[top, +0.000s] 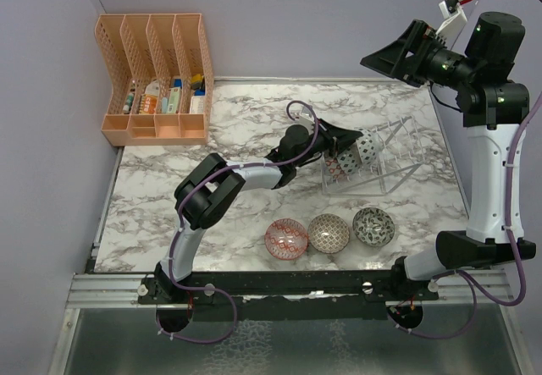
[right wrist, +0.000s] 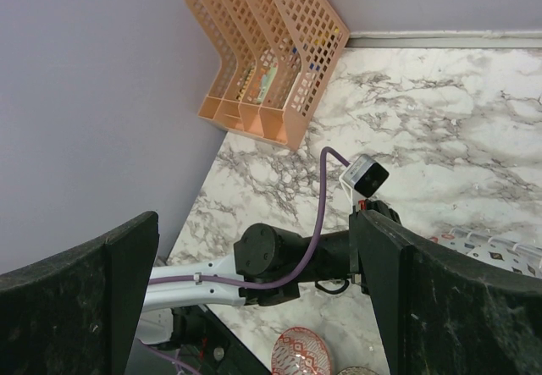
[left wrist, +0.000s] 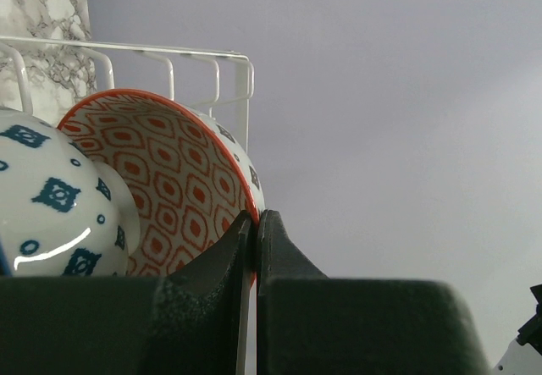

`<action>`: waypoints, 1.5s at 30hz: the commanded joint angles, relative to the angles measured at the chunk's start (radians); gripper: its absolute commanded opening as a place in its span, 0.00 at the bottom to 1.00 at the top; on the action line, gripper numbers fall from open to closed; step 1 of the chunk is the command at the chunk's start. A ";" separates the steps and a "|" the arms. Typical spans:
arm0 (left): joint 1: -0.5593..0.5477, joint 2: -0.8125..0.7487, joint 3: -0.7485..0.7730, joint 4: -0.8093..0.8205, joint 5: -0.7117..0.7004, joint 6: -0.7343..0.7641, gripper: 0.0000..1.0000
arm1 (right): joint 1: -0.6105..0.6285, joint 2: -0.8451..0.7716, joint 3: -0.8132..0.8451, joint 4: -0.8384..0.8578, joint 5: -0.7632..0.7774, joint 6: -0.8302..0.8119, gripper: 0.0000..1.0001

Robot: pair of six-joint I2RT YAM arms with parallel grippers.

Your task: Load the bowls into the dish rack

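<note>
The wire dish rack (top: pixel 391 151) stands at the right middle of the marble table (top: pixel 246 113). A blue-patterned bowl (top: pixel 367 148) stands on edge in it, with a red-patterned bowl (top: pixel 337 168) beside it at the rack's left end. My left gripper (top: pixel 345 145) is shut on the blue-patterned bowl's rim. The left wrist view shows the jaws (left wrist: pixel 256 216) pinching the orange rim of that bowl (left wrist: pixel 169 189), with the other bowl (left wrist: pixel 51 206) against it and the rack's wires (left wrist: pixel 169 53) behind. Three bowls lie near the front edge: red (top: pixel 285 238), brownish (top: pixel 329 232), dark grey-green (top: pixel 373 226). My right gripper (top: pixel 405 55) hangs open high above the table (right wrist: pixel 262 307).
An orange plastic file organiser (top: pixel 157 79) with small items stands at the back left corner (right wrist: pixel 271 62). The left arm (top: pixel 246 176) stretches across the middle of the table. The right arm's white column (top: pixel 491 180) rises at the right edge.
</note>
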 commanded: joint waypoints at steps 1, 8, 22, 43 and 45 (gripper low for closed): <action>-0.003 0.001 0.051 -0.014 0.057 0.013 0.04 | -0.004 -0.008 -0.016 -0.005 -0.017 -0.014 0.99; -0.003 -0.008 0.046 -0.057 0.063 0.025 0.10 | -0.004 -0.011 -0.024 -0.004 -0.022 -0.014 0.99; -0.004 -0.052 -0.002 -0.133 0.053 0.054 0.28 | -0.004 -0.026 -0.050 -0.006 -0.026 -0.015 0.99; 0.013 -0.159 0.018 -0.416 0.054 0.187 0.51 | -0.004 -0.045 -0.076 0.000 -0.030 -0.010 0.99; 0.017 -0.171 0.018 -0.441 0.051 0.203 0.53 | -0.004 -0.048 -0.079 -0.001 -0.032 -0.009 0.99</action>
